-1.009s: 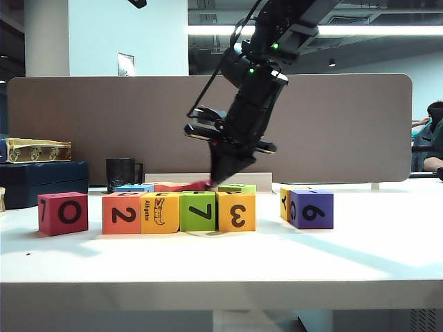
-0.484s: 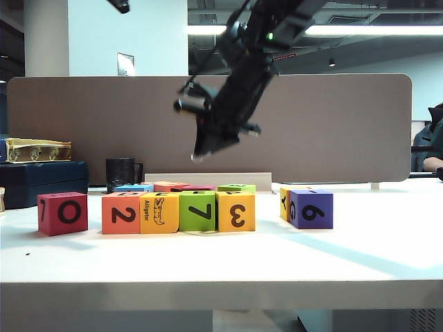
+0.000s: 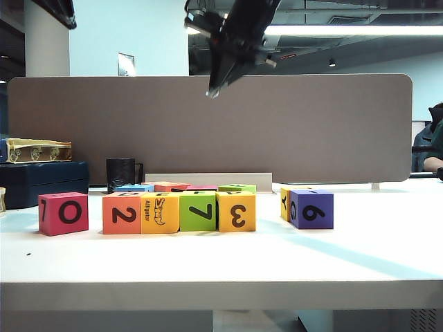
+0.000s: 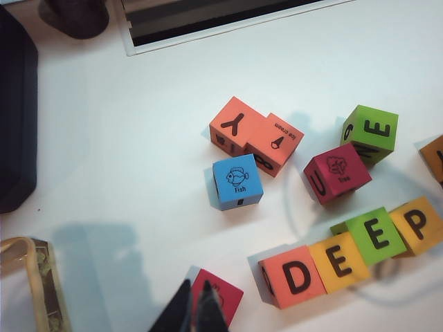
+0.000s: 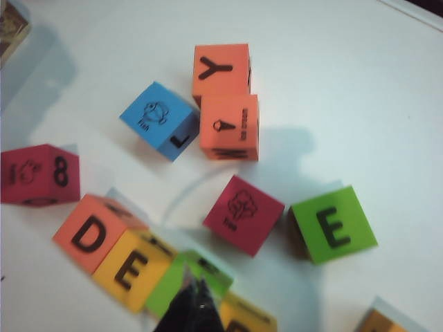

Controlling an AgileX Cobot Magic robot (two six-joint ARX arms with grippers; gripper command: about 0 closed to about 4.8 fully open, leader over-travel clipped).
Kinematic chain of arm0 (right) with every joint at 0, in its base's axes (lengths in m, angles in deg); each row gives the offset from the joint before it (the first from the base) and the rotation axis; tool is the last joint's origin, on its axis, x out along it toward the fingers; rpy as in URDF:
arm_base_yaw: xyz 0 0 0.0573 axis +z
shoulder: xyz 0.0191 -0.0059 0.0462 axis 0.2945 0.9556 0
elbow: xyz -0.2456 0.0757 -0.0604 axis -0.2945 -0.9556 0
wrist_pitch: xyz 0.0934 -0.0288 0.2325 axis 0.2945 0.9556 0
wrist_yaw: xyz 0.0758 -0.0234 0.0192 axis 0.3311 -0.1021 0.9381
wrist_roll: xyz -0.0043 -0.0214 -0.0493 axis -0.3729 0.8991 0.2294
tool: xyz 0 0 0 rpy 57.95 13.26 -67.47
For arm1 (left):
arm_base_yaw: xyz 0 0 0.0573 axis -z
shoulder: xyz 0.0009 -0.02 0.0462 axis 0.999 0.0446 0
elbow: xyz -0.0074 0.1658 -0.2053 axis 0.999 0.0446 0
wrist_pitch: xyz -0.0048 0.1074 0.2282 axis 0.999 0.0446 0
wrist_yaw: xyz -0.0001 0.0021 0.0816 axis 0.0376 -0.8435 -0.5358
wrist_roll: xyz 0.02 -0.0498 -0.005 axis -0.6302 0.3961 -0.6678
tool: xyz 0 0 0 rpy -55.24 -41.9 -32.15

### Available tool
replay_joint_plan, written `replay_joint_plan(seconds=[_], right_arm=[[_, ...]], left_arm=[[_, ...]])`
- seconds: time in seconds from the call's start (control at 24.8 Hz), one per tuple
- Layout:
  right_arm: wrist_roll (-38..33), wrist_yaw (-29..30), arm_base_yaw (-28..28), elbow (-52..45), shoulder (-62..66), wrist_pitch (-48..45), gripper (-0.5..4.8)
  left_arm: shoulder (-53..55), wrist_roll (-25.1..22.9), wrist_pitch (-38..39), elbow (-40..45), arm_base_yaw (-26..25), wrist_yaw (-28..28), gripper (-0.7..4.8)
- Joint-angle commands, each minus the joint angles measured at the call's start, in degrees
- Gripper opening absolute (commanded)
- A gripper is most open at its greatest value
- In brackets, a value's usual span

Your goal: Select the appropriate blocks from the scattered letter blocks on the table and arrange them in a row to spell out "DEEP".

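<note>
Both tools, right (image 3: 212, 93) and left (image 4: 196, 299), closed, high above blocks (image 3: 178, 211).

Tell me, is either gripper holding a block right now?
No. The left gripper and right gripper are both shut on nothing, raised above the table.

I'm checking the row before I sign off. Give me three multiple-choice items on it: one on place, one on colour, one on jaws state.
1. Where is the pink 0 block?
A. Apart, left of the row
B. Inside the row
C. Stacked on it

2. What colour is the D block?
A. Blue
B. Orange
C. Purple

3. How does the right gripper stand?
A. Holding a block
B. Jaws wide open
C. Shut, empty

Key: 1 A, a gap of table separates it from the row; 2 B, its top face is orange; 3 C, the jaws meet with nothing between. The left gripper is shut as well.
</note>
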Motion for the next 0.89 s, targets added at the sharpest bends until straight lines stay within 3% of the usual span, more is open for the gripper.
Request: replay_joint_plan(seconds=[0.04,0.32,0.57,0.89], right_arm=[[-0.04,1.31,0.46,5.16,-0.59,10.08,-0.02],[-0.26,7.39,2.67,10.51,-1.36,17.92,-0.02],[-0.24,7.65,6.91,11.58,-1.84,17.88,-0.02],[-0.22,7.63,7.91,11.58,-1.79,17.84,-0.02]], left_arm=[[3.85,0.28,-0.44,-0.04,-0.83,0.61,0.11],[12.79,0.15,0.15,-0.04,-0.83,2.38,0.11],[23.06,0.31,1.22,-0.04,-0.7,4.5,0.11],[30.69,0.09,3.48,-0.04,-0.66,5.57,0.11]])
